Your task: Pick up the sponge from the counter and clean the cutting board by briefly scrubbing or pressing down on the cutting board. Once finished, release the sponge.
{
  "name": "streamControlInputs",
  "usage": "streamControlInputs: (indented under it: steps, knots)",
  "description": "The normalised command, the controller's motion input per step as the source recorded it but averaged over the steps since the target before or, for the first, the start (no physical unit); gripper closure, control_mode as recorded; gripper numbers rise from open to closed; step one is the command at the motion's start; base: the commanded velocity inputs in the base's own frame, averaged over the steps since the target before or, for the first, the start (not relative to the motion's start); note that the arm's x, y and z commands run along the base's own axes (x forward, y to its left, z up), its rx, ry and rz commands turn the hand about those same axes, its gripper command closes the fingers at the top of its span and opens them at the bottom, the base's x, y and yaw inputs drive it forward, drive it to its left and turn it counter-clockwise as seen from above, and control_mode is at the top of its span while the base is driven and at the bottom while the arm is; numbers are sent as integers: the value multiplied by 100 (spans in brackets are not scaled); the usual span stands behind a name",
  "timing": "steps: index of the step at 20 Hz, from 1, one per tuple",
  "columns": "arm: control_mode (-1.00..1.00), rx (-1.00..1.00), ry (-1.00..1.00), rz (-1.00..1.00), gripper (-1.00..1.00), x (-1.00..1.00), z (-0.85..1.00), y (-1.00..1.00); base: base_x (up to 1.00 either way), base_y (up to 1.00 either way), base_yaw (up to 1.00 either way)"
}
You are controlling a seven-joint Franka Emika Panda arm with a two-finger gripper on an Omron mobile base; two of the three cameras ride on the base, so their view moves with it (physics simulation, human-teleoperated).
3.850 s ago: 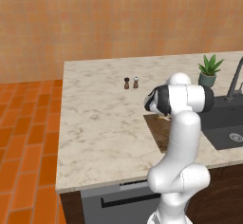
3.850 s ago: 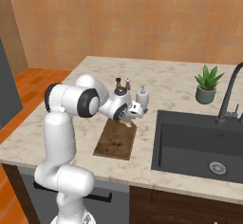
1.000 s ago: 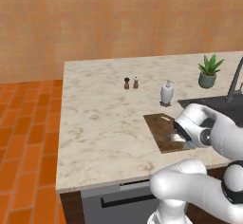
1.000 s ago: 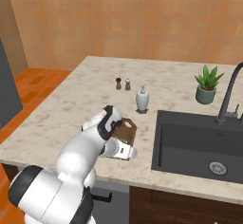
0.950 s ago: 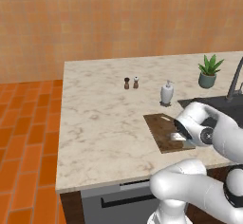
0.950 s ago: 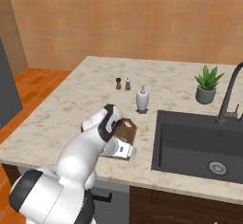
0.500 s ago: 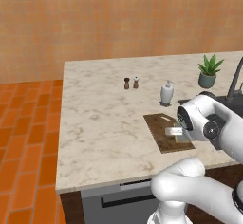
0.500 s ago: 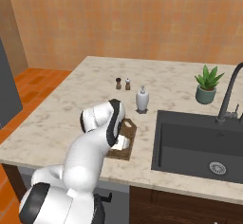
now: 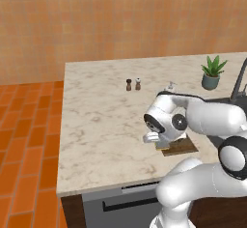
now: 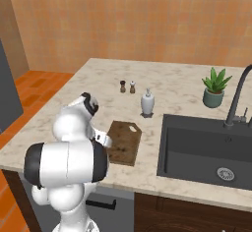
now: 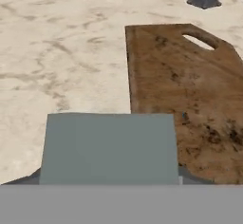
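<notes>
Swung leftward since half a second ago, the end effector [image 9: 150, 137] is now held over the board's left edge. Whether it is spread cannot be told. A grey-blue flat sponge [image 11: 109, 148] is seen nearest, straddling that edge; the dark brown wooden cutting board [image 11: 190, 95] extends rightward and away on the beige marble counter [image 11: 57, 52].

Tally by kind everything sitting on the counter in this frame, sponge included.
Sponge: 1
Cutting board: 1
Small shakers: 2
Soap dispenser bottle: 1
Potted plant: 1
Total: 6
</notes>
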Motion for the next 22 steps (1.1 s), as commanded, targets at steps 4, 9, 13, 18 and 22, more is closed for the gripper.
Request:
streamControlInputs:
  steps: [4,9,13,18,22]
  knots:
    - [-100,-10,40,3,100,72,6,86,0,0,0]
    - [-100,-5,26,0,100,71,1,45,0,0,0]
    - [-100,2,0,-2,100,32,-28,-14,0,0,0]
    - [-100,0,0,0,100,35,-5,0,0,0,0]
    - [-100,0,-1,0,100,18,-12,1,0,0,0]
